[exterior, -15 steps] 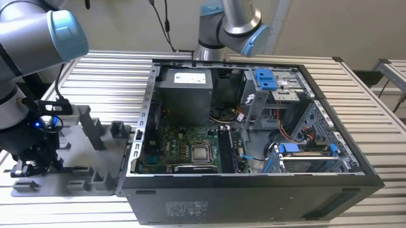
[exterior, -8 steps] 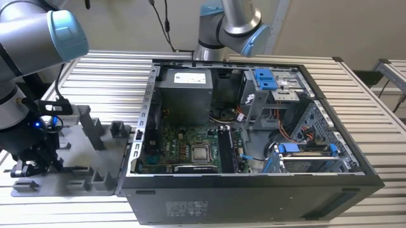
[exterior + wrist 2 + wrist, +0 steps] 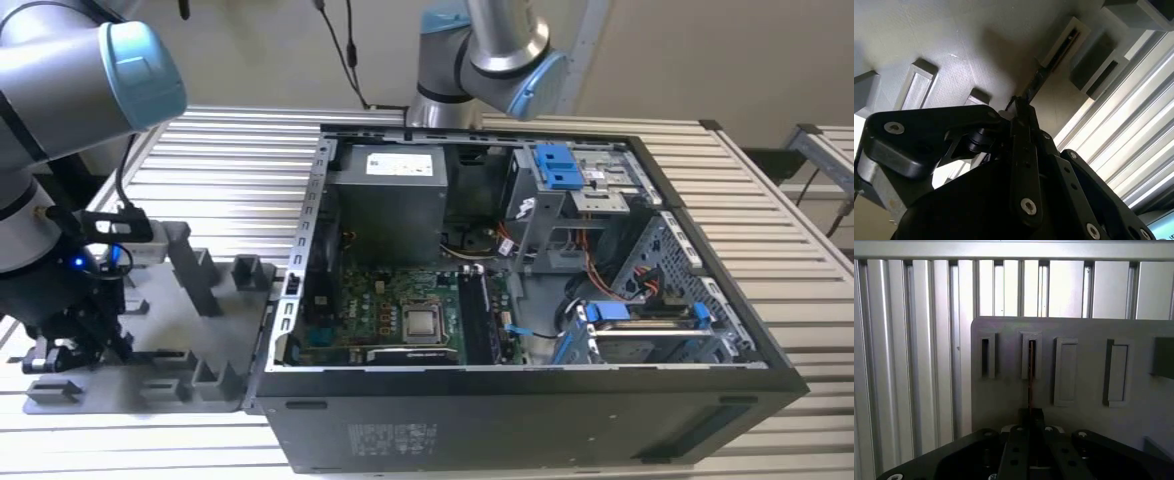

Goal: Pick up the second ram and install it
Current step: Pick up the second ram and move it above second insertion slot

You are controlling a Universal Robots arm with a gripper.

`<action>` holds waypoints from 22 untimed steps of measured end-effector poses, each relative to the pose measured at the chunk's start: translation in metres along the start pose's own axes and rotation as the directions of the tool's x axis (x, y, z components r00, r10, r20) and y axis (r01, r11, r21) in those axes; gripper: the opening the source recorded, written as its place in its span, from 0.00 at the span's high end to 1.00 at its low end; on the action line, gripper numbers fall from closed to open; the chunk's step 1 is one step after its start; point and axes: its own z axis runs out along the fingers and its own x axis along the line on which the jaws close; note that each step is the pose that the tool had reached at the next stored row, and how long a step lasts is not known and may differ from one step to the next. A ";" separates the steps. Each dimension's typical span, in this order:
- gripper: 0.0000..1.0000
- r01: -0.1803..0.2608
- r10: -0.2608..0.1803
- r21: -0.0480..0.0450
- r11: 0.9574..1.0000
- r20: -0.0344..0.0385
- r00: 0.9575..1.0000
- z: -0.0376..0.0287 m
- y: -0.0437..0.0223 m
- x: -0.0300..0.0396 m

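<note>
The second ram shows edge-on as a thin dark strip (image 3: 1030,375) (image 3: 1035,85) in both wrist views. Its far end sits in a narrow slot of the grey holder plate (image 3: 1004,395) (image 3: 954,35). My gripper (image 3: 1031,412) (image 3: 1019,107) is shut on its near end, the black fingers pressed close on either side. In the exterior view my gripper (image 3: 60,350) hangs low over the near corner of that holder plate (image 3: 160,300), at the exterior view's left, beside the open computer case (image 3: 534,400).
The plate carries a second, empty slot (image 3: 985,355) and several raised grey blocks (image 3: 1066,370). The case lies open with its motherboard (image 3: 387,300) facing up and blue drive clips (image 3: 558,165) at the back. Another arm (image 3: 481,50) stands behind it. Everything rests on a slatted metal table (image 3: 227,160).
</note>
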 end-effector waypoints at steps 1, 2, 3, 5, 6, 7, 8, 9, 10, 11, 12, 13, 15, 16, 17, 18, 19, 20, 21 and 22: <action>0.86 0.000 0.000 0.000 1.000 0.000 1.000 0.0000 0.0000 0.0000; 0.86 0.000 0.000 0.000 1.000 0.000 1.000 0.0001 0.0000 0.0000; 0.86 0.000 0.000 0.000 1.000 0.000 1.000 0.0001 0.0000 0.0000; 0.86 0.000 0.000 0.000 1.000 0.000 1.000 0.0000 0.0000 0.0000; 0.86 0.000 0.000 0.000 1.000 0.000 1.000 -0.0002 0.0000 0.0000; 0.86 0.000 0.000 0.001 1.000 0.001 1.000 -0.0006 -0.0001 0.0000; 0.86 0.000 0.000 0.000 1.000 0.000 1.000 -0.0013 0.0000 0.0000; 0.86 0.000 0.000 0.000 1.000 0.000 1.000 -0.0023 0.0000 0.0000; 0.86 0.000 0.000 0.000 1.000 0.000 1.000 -0.0030 -0.0001 0.0000; 0.86 0.000 0.000 0.000 1.000 0.000 1.000 -0.0039 -0.0001 0.0000; 0.86 0.000 0.000 0.000 1.000 0.000 1.000 -0.0049 -0.0001 0.0000; 0.86 0.000 0.000 0.000 1.000 0.000 1.000 -0.0056 -0.0001 0.0000; 0.86 0.000 0.000 0.000 1.000 0.000 1.000 -0.0069 -0.0001 0.0000; 0.86 0.000 0.000 0.000 1.000 0.000 1.000 -0.0075 -0.0001 0.0000; 0.86 0.000 0.000 0.000 1.000 0.000 1.000 -0.0078 -0.0001 0.0000; 0.86 0.000 0.000 0.000 1.000 0.000 1.000 -0.0080 -0.0002 0.0000; 0.86 0.000 0.000 0.000 1.000 0.000 1.000 -0.0082 -0.0001 0.0000; 0.86 0.000 0.000 0.000 1.000 0.000 1.000 -0.0083 -0.0002 0.0000; 0.86 0.000 0.000 0.000 1.000 0.000 1.000 -0.0086 -0.0001 0.0000; 0.86 0.000 0.000 0.000 1.000 0.000 1.000 -0.0091 -0.0001 0.0000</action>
